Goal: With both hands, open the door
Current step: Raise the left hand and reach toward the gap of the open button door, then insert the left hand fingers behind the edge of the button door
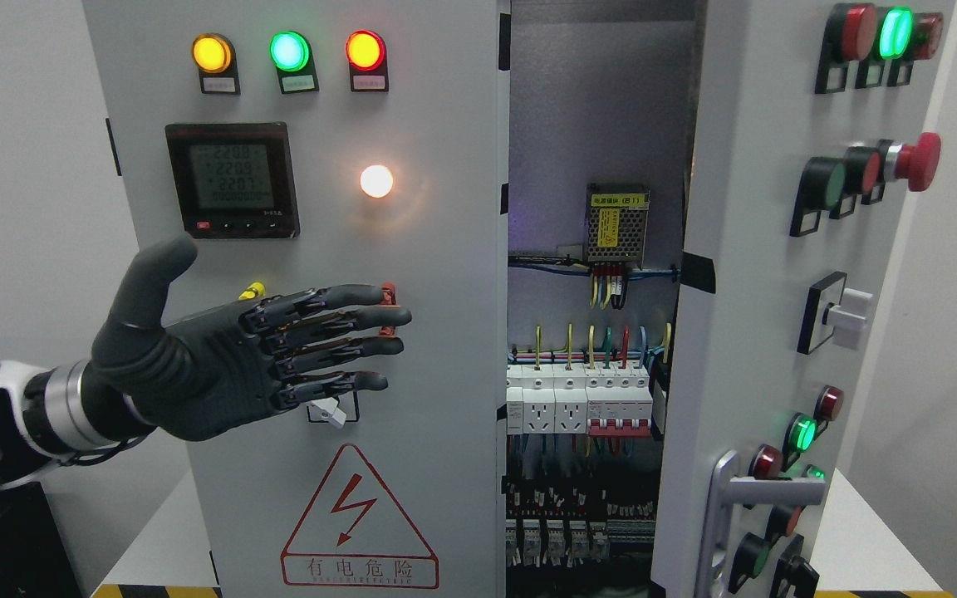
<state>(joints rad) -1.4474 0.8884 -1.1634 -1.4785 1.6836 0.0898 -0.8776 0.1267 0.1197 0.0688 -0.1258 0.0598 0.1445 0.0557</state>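
From the head view, a grey electrical cabinet stands on a white table with yellow-and-black hazard tape at its front edge, against plain pale walls. The left door is closed and carries yellow, green and red indicator lamps along the top, a digital meter below them, a lit white lamp, and a red triangular shock warning sign near the bottom. The right door is swung open towards the camera, showing its buttons, a red emergency-stop knob, a rotary switch and a silver handle. Between the doors the interior shows a power supply, coloured wiring and a row of circuit breakers.

The left hand reaches in from the lower left, held in front of the closed left door, palm turned towards the camera, thumb raised. Its fingers are straight, lying side by side and pointing right, holding nothing; whether they touch the door cannot be told.
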